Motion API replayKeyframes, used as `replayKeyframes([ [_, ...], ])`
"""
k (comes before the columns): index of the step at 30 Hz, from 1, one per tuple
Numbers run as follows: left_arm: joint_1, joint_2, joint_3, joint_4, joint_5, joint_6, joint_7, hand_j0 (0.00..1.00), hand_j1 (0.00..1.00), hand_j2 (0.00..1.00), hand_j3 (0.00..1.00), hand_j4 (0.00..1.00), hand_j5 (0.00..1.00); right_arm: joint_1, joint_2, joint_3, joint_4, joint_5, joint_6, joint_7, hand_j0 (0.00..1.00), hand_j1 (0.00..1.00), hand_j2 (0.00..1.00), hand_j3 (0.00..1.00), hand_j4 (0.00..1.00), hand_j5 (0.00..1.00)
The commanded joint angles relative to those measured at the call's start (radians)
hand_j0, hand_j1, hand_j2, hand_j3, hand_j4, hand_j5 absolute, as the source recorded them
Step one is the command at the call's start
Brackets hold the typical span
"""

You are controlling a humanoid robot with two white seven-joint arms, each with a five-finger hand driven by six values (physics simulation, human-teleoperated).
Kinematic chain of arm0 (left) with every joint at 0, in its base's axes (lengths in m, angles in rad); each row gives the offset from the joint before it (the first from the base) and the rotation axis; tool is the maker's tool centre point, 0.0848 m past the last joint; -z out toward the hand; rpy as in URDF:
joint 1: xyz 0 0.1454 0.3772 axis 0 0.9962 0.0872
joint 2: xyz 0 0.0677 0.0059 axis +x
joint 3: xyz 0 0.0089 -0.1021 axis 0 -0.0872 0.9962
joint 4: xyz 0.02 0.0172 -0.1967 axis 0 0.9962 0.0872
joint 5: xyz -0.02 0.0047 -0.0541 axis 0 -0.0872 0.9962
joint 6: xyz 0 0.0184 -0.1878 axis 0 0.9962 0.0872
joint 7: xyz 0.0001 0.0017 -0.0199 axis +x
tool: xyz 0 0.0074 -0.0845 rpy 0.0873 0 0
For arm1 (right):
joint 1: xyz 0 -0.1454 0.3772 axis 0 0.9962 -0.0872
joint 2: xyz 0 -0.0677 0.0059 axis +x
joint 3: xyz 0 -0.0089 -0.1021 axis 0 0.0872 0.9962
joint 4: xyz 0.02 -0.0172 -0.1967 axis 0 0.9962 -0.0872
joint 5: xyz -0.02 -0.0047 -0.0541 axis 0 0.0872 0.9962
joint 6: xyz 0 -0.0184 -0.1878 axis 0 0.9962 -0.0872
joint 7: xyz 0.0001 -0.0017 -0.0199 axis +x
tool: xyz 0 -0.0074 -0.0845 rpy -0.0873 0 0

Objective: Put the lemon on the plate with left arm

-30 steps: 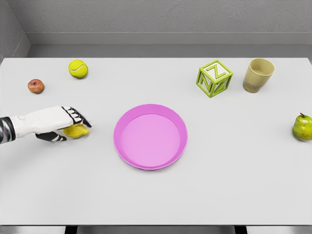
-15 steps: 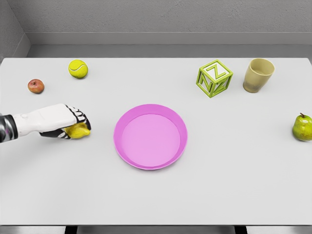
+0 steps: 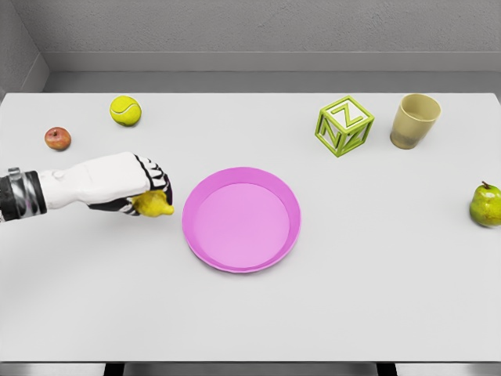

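Since the earlier frame the left hand (image 3: pixel 129 186), clamped on the lemon (image 3: pixel 153 204), has moved right toward the plate (image 3: pixel 205 243); next, carry it over the rim and release.

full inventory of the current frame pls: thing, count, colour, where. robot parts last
plate: 1, pink, middle of the table
lemon: 1, yellow, held in the left hand just left of the plate
tennis ball: 1, yellow-green, far left of the table
apple: 1, red, left edge, nearer than the tennis ball
letter block: 1, green and white, far right of centre
cup: 1, beige, right of the letter block
pear: 1, green, right edge
table: 1, white, fills the view
left hand: 1, white with black fingers, closed on the lemon; arm enters from the left edge
right hand: not in view
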Motion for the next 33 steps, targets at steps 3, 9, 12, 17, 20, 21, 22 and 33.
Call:
replayKeyframes([
  [3,0.000,-0.026,-0.006,-0.043,0.006,0.002,-0.010,0.45,0.45,0.45,0.45,0.45,0.45,0.000,0.000,0.000,0.000,0.000,0.000,0.000,1.00,1.00,1.00,1.00,1.00,1.00],
  [9,-0.060,-0.098,-0.063,-0.044,0.006,0.002,-0.040,0.45,0.45,0.45,0.45,0.45,0.45,0.000,0.000,0.000,0.000,0.000,0.000,0.000,1.00,1.00,1.00,1.00,1.00,1.00],
  [12,-0.104,-0.156,-0.109,-0.044,0.004,0.002,-0.048,0.45,0.45,0.45,0.45,0.45,0.45,0.000,0.000,0.000,0.000,0.000,-0.001,0.000,1.00,1.00,1.00,1.00,1.00,1.00],
  [17,-0.126,-0.138,-0.028,-0.049,0.012,0.002,-0.043,1.00,1.00,1.00,1.00,1.00,1.00,0.000,0.000,0.000,0.000,0.000,0.000,0.000,1.00,1.00,1.00,1.00,1.00,1.00],
  [20,-0.089,-0.027,0.035,-0.040,0.013,0.002,-0.042,1.00,1.00,1.00,1.00,1.00,1.00,0.000,0.000,0.000,0.000,0.000,0.000,0.000,1.00,1.00,1.00,1.00,1.00,1.00],
  [21,-0.057,-0.006,0.059,-0.037,0.013,0.002,-0.042,1.00,1.00,1.00,1.00,1.00,1.00,0.000,0.000,0.000,0.000,0.000,0.000,0.000,1.00,1.00,1.00,1.00,1.00,1.00],
  [22,-0.032,0.022,0.073,-0.034,0.013,0.002,-0.042,1.00,1.00,1.00,1.00,1.00,1.00,0.000,0.000,0.000,0.000,0.000,0.000,0.000,1.00,1.00,1.00,1.00,1.00,1.00],
  [33,0.078,0.117,0.136,0.026,0.044,0.002,-0.043,1.00,1.00,1.00,1.00,1.00,1.00,0.000,0.000,0.000,0.000,0.000,0.000,0.000,1.00,1.00,1.00,1.00,1.00,1.00],
])
